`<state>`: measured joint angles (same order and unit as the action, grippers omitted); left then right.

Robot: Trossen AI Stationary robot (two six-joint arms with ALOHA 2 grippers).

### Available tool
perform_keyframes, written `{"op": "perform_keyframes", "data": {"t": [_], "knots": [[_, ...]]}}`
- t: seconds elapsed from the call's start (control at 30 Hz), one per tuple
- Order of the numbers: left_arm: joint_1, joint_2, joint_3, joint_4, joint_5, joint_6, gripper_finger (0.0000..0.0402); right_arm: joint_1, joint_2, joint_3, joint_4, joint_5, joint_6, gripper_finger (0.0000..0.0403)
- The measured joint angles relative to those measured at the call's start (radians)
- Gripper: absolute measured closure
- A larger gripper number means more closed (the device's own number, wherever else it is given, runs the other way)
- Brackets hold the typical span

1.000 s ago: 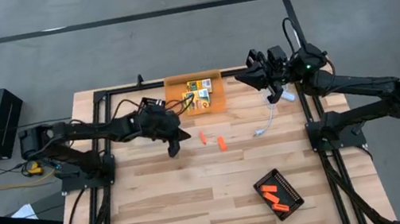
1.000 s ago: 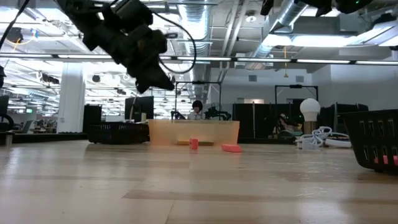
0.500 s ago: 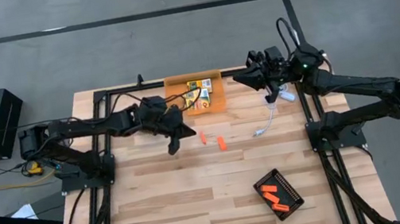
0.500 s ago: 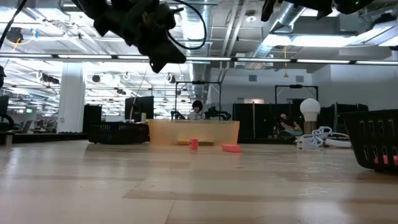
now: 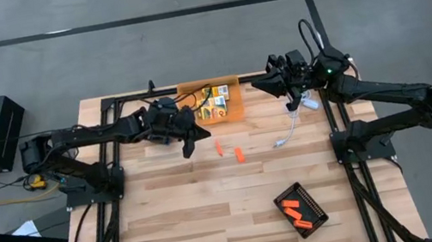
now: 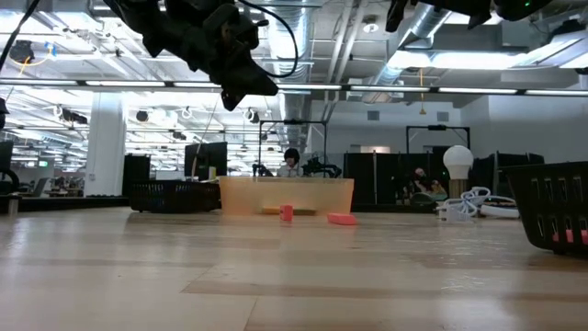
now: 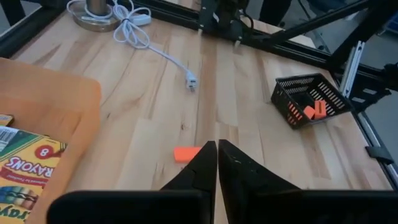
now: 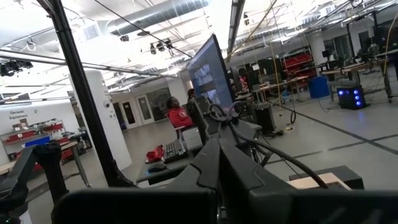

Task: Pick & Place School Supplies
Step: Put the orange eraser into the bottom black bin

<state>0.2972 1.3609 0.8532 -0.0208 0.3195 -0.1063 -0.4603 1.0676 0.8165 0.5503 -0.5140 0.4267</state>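
Left tool hangs above the desk just beside the orange tray, fingers pressed together w/ nothing between them. In its wrist view one orange stick lies on the wood right ahead of the fingertips. The crayon boxes sit inside the tray. Two sticks lie near the middle of the desk, approx. between the tray and the white cable; more sticks are in the black basket at the near right.

I think the step now is the approach to a loose stick: next the tool must open, go down over the stick, close on it.

Right tool waits high at the far right, also shut & empty, pointing into the room.

Hard to see: no pliers anywhere; the tray content is partly cut off in the wrist view. In the low view the basket is cropped.
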Motion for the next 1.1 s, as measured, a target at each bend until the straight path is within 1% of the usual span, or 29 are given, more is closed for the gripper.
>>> {"op": "perform_keyframes", "data": {"t": [0.23,0.4,0.53,0.73,0.97,1.1], "knots": [[0.000,0.009,-0.005,0.015,0.000,0.011,0.0400,0.000,0.000,0.000,0.004,0.000,0.000,0.0403],[-0.009,0.009,-0.008,0.008,0.000,0.113,0.0398,0.000,0.000,0.000,0.004,-0.001,-0.005,0.0403],[-0.035,0.009,-0.008,-0.063,0.000,0.221,0.0398,0.000,0.000,0.000,0.004,-0.008,-0.008,0.0403],[-0.050,0.009,-0.005,-0.204,0.000,0.318,0.0394,0.003,0.000,0.000,0.004,-0.012,-0.008,0.0403],[-0.024,0.009,0.040,-0.239,0.000,0.349,0.0394,0.003,0.000,0.000,0.011,-0.012,0.016,0.0403],[0.005,0.009,0.053,-0.253,-0.001,0.446,0.0388,0.003,0.000,0.000,0.011,0.001,0.032,0.0403]]}}
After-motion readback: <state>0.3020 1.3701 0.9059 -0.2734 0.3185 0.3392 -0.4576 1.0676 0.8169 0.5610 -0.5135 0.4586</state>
